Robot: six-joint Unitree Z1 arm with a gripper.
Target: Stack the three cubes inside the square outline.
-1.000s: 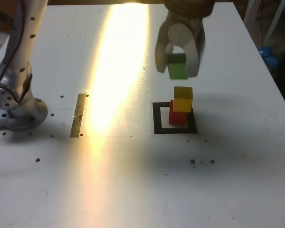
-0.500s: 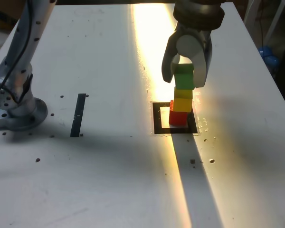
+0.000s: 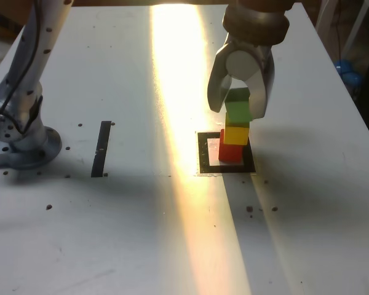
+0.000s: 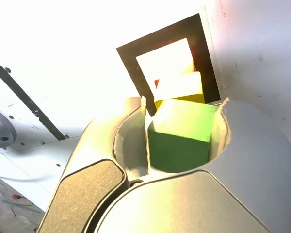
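Exterior view high, facing the table (image 3: 80, 246); wrist view close, looking down; both share the square outline (image 3: 203, 153)

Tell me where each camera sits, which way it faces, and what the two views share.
Exterior view: off the arm, above the table's near edge, looking down across it at the square outline and the stack; the arm's base and the gripper show.
Wrist view: on the wrist behind the fingers, looking down past them at the stack; the gripper's shells and a bit of the arm's base show.
Shared: green cube between the fingers, yellow cube, red cube, outline, black strip.
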